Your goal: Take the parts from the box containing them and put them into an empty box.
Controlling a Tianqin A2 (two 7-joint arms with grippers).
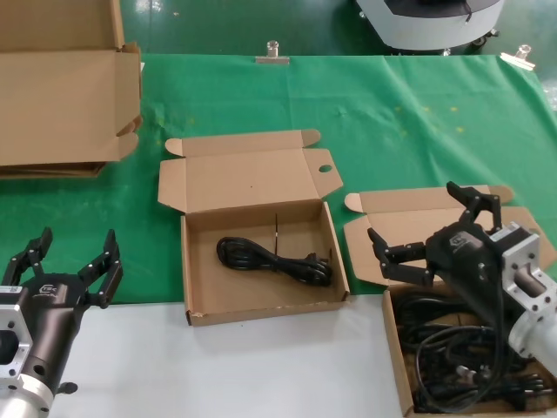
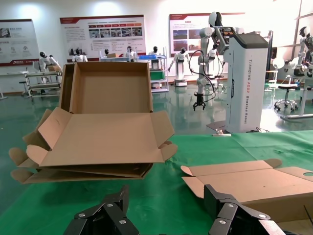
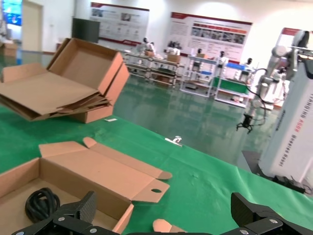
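The mailer box on the right [image 1: 393, 341] holds a tangle of several black cables [image 1: 457, 359]. Its twin in the middle [image 1: 198, 266] stands open with one coiled black cable [image 1: 274, 257] inside. My right gripper [image 1: 412, 212] hangs open and empty over the right box's raised lid, angled towards the middle box. In the right wrist view, the right gripper [image 3: 165, 203] shows the middle box's lid [image 3: 93, 169] and the coiled cable [image 3: 41, 203] beyond its fingers. At the near left my left gripper [image 1: 78, 237] is open and empty; the left wrist view shows this gripper [image 2: 165, 196] above green cloth.
Large flat cartons [image 1: 61, 96] are stacked at the far left of the green cloth [image 1: 392, 122]. Two metal clips [image 1: 271, 54] sit on the far table edge. A bare white table strip [image 1: 261, 366] runs along the front.
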